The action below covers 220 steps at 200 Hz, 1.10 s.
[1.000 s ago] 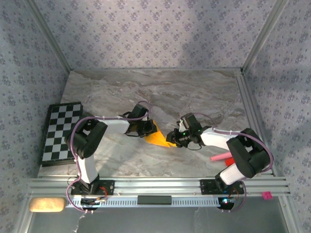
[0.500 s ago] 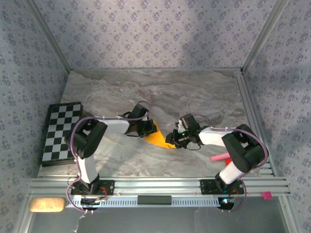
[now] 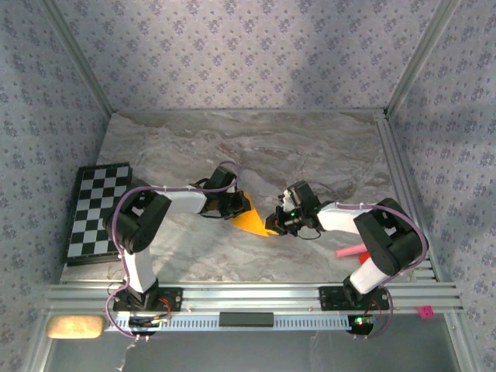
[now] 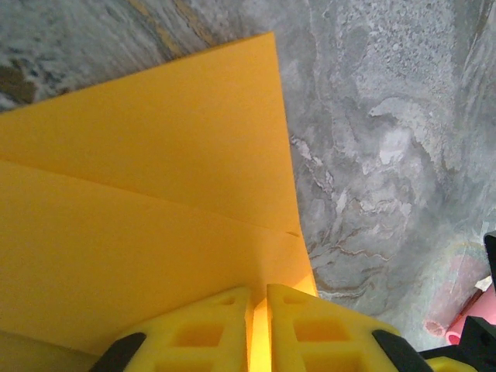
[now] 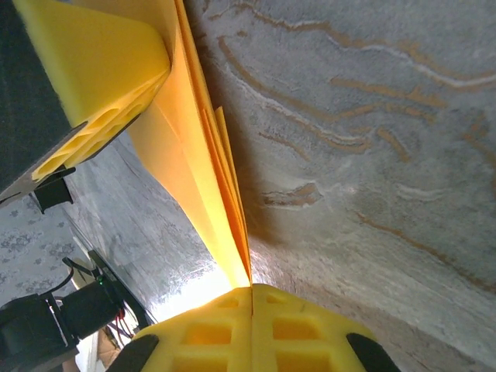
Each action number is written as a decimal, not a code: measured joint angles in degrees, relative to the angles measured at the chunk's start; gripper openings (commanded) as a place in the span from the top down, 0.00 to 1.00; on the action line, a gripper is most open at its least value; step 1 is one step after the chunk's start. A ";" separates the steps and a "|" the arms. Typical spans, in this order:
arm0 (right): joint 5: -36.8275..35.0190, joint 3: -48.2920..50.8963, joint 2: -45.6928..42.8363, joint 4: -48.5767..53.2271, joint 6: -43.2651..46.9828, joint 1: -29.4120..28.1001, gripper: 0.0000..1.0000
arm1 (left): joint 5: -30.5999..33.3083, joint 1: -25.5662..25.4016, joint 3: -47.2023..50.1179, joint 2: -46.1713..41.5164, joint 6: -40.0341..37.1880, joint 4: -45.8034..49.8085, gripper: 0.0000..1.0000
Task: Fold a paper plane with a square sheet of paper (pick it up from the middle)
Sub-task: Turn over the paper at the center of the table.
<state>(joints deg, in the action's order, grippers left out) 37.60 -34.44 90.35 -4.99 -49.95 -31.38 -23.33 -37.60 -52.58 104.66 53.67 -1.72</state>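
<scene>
Orange-yellow folded paper [image 3: 252, 220], smooth and creased (a pointed wedge), over the marbled table [image 3: 310, 147]; left gripper [image 4: 258, 322] and right gripper [image 5: 252, 325] each pinch its edge.

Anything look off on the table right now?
Nothing damaged. The folded paper is held by the left claw and right claw; its layers fan apart slightly near the right claw. A pink stick lies partly under the right arm.
</scene>
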 measured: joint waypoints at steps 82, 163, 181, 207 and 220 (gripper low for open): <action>-0.46 -0.07 -4.17 3.08 2.97 0.35 0.99 | 2.95 0.00 1.38 -10.08 -1.01 2.40 0.42; -25.09 -5.44 -29.22 21.29 15.58 -3.13 1.00 | 15.76 -0.04 6.62 -31.61 -5.22 3.28 0.27; -33.09 -6.80 -32.63 25.68 17.81 -4.24 1.00 | 18.40 -0.04 7.87 -34.21 -6.34 3.17 0.24; -46.18 -10.43 -32.20 34.73 20.63 -7.06 1.00 | 21.24 0.02 8.52 -35.21 -6.99 3.21 0.19; -52.85 -12.94 -30.08 39.67 21.16 -9.05 1.00 | 22.43 0.24 8.92 -35.54 -7.06 3.61 0.17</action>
<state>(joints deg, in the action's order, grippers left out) -15.25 -47.37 60.27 34.68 -28.80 -40.42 -0.91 -37.36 -43.66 69.12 46.61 1.89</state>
